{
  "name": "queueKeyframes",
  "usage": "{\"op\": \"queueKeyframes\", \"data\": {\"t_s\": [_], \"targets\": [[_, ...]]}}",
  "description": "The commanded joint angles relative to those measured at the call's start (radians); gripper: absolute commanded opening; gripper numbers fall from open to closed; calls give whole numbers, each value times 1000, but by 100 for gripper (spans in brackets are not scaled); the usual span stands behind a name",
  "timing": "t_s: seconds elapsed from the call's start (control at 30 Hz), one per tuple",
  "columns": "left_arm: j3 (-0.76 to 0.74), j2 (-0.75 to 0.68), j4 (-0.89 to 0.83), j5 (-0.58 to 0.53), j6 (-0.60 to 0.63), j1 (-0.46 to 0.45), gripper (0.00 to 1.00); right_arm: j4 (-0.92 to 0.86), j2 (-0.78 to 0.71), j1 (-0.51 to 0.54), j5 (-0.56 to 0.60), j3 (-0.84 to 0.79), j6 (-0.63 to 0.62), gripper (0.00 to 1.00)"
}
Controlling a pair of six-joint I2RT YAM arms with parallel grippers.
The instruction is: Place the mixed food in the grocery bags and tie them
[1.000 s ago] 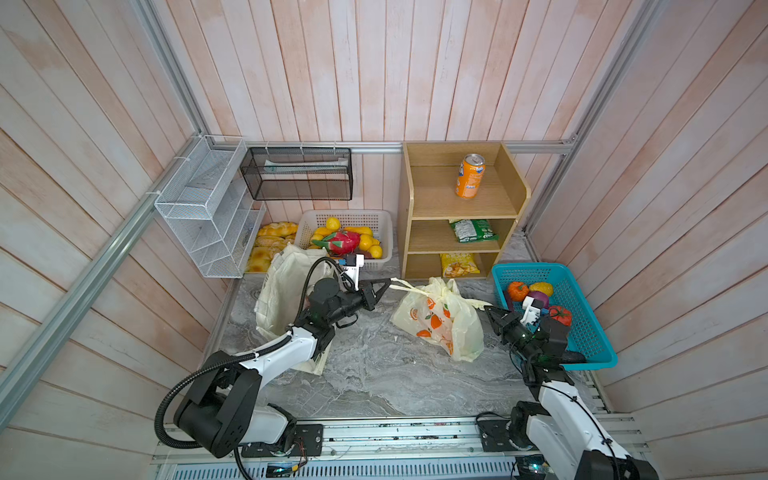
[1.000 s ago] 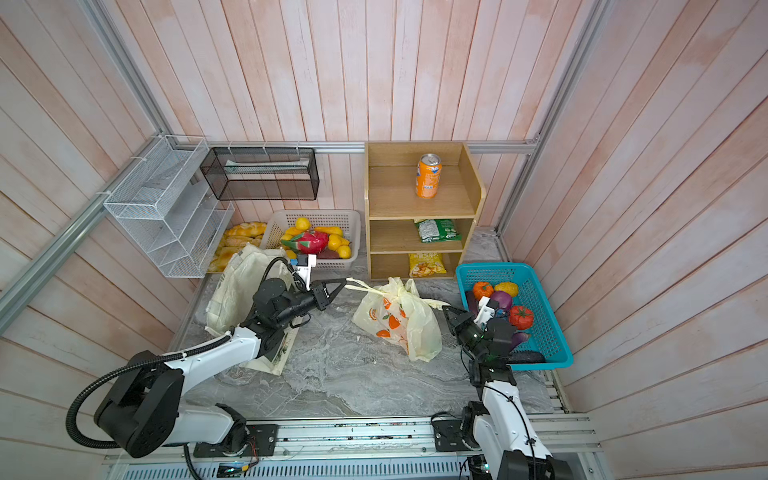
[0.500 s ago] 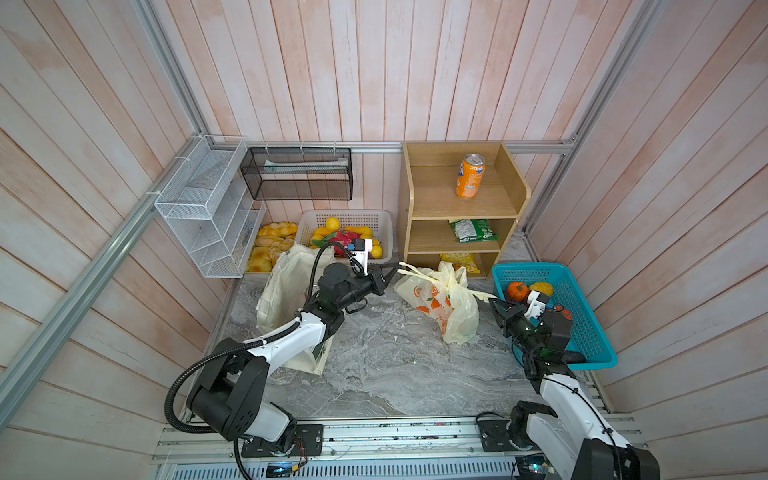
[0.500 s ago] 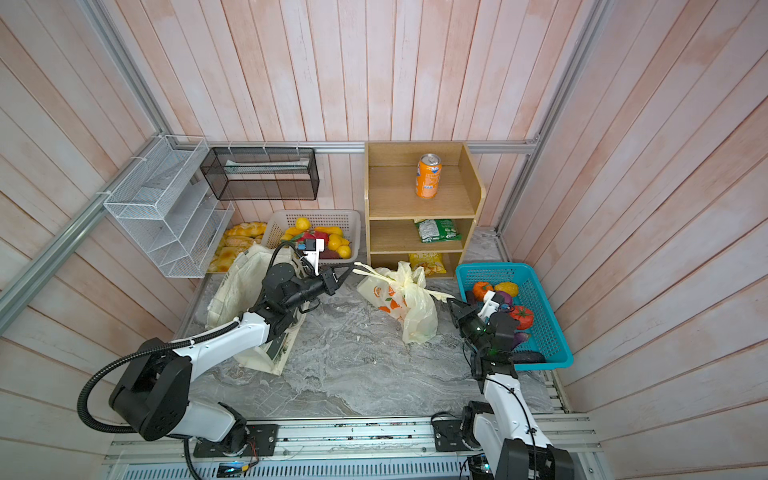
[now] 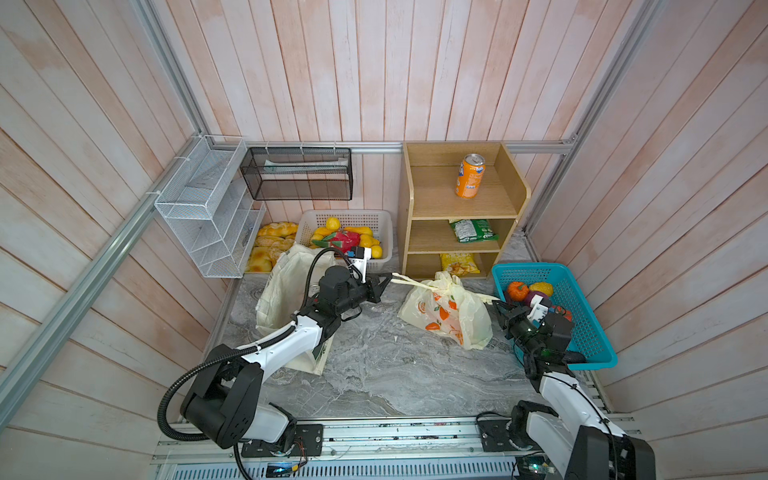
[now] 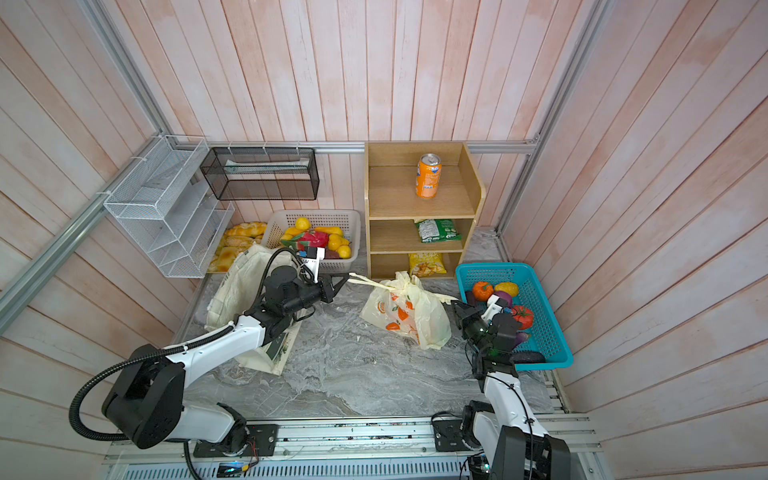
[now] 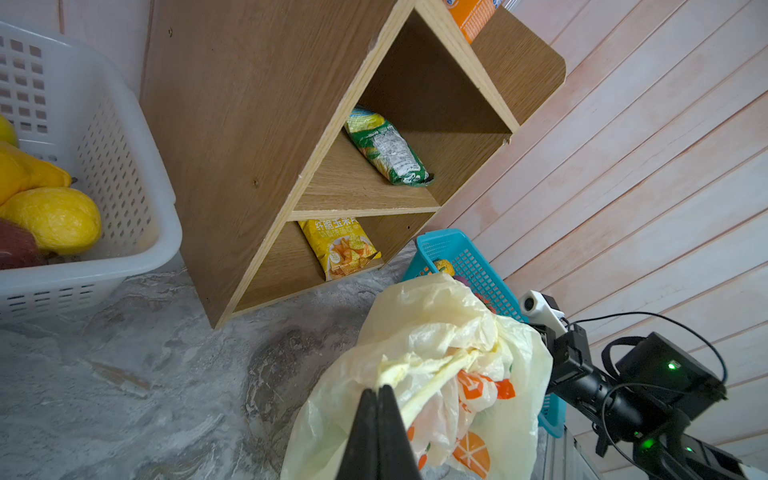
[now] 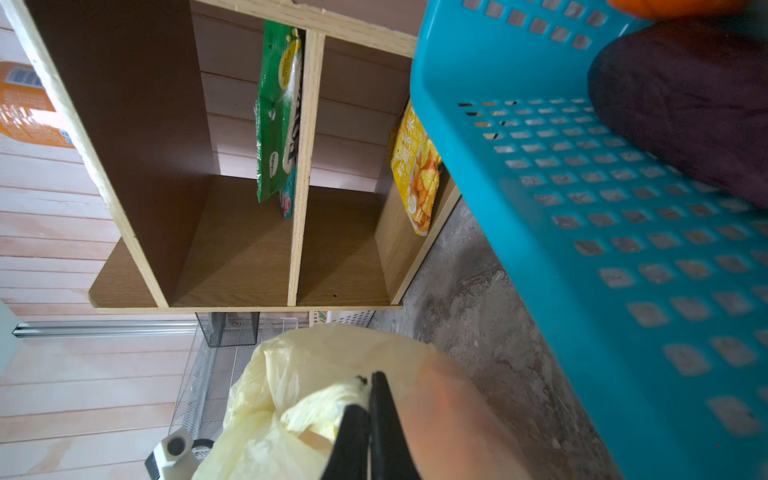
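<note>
The pale-yellow plastic grocery bag (image 5: 446, 311) (image 6: 405, 311) printed with oranges hangs just above the marble top, its two handles stretched out sideways. My left gripper (image 5: 388, 282) (image 6: 347, 279) (image 7: 377, 390) is shut on the bag's left handle (image 7: 432, 376). My right gripper (image 5: 496, 305) (image 6: 453, 305) (image 8: 368, 380) is shut on the twisted right handle (image 8: 328, 399). The cream canvas grocery bag (image 5: 286, 282) (image 6: 241, 282) stands under my left arm. The mixed food is hidden; what the bags hold does not show.
A wooden shelf (image 5: 461, 208) at the back holds an orange can (image 5: 469, 176), a green packet (image 5: 473, 230) and a yellow packet (image 5: 457, 262). A white fruit basket (image 5: 347, 216) stands left of it. A blue basket (image 5: 590, 332) sits close behind my right gripper.
The plastic bag swung back and left half a second ago, then came a little right again. Both grippers stayed shut on its handles, the right one drawing slightly backward.
</note>
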Motion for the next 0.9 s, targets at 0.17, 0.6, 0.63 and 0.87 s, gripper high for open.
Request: {"op": "queueKeyframes", "data": {"t_s": [0.17, 0.6, 0.63, 0.87], "targets": [[-19, -48, 8, -101, 37, 58, 0, -42, -3, -96, 110, -40, -23, 0], [-17, -32, 40, -39, 47, 65, 0, -18, 24, -160, 2, -43, -74, 0], [-11, -27, 43, -25, 50, 65, 0, -30, 23, -156, -17, -30, -98, 0], [37, 7, 62, 59, 57, 51, 0, -247, -47, -72, -26, 95, -275, 0]]}}
